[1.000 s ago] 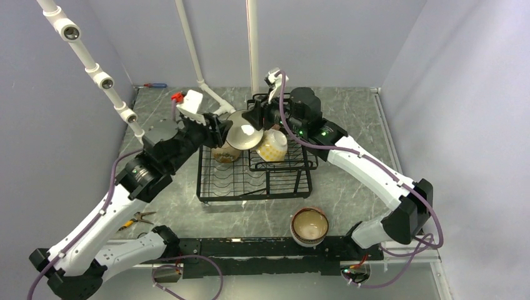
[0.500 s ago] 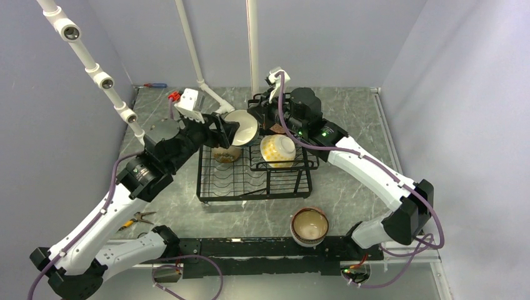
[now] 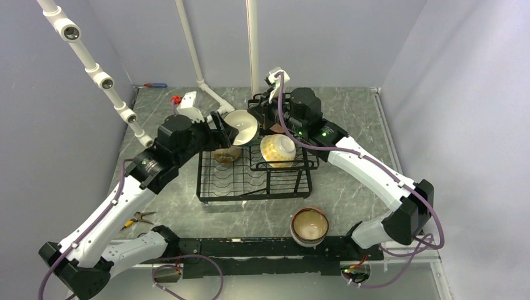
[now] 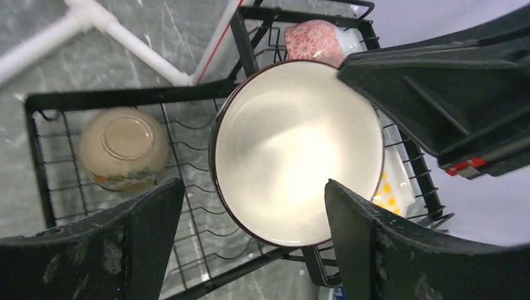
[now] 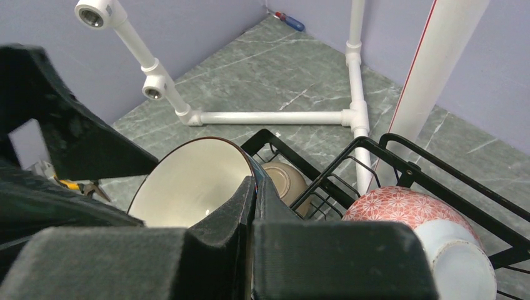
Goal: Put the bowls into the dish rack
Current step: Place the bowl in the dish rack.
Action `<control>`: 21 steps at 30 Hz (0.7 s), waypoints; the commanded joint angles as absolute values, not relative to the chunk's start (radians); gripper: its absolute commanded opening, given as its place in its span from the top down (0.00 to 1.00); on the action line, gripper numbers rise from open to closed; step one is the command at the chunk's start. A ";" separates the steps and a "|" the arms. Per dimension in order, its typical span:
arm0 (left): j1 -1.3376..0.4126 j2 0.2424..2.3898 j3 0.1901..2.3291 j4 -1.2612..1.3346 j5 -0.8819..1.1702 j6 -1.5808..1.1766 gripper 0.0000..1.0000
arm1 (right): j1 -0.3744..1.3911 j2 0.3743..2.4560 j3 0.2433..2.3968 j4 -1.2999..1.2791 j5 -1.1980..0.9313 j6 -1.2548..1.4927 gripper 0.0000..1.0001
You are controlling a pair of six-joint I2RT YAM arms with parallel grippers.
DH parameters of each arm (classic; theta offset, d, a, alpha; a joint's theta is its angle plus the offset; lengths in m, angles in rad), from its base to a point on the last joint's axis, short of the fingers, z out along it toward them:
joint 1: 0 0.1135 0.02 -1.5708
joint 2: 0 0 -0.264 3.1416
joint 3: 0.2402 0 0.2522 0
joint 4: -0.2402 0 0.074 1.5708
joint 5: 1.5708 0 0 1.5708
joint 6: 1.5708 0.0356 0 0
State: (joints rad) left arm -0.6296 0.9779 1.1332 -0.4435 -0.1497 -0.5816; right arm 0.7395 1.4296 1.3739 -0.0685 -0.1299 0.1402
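Left claw (image 4: 250, 209) has opened astride the cream bowl (image 4: 294, 144); right claw (image 5: 253, 187) pinches its rim.

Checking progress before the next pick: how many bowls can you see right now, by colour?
Cream bowl with dark rim, in the right tool: 1
Yellow-dotted bowl: 1
Pink-patterned bowl: 1
Beige upturned bowl: 1
Brown-rimmed bowl, topping a stack I cannot count: 1
Total: 5 seen
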 commanded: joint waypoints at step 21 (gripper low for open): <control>-0.509 1.007 1.102 -0.297 0.014 -0.638 0.97 | 0.738 1.409 1.412 -0.123 -0.189 0.199 0.13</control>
State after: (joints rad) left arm -0.5056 1.0443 1.0019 -0.3340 0.0521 -0.7002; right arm 0.7341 1.4044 1.3735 -0.1066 -0.1532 0.1795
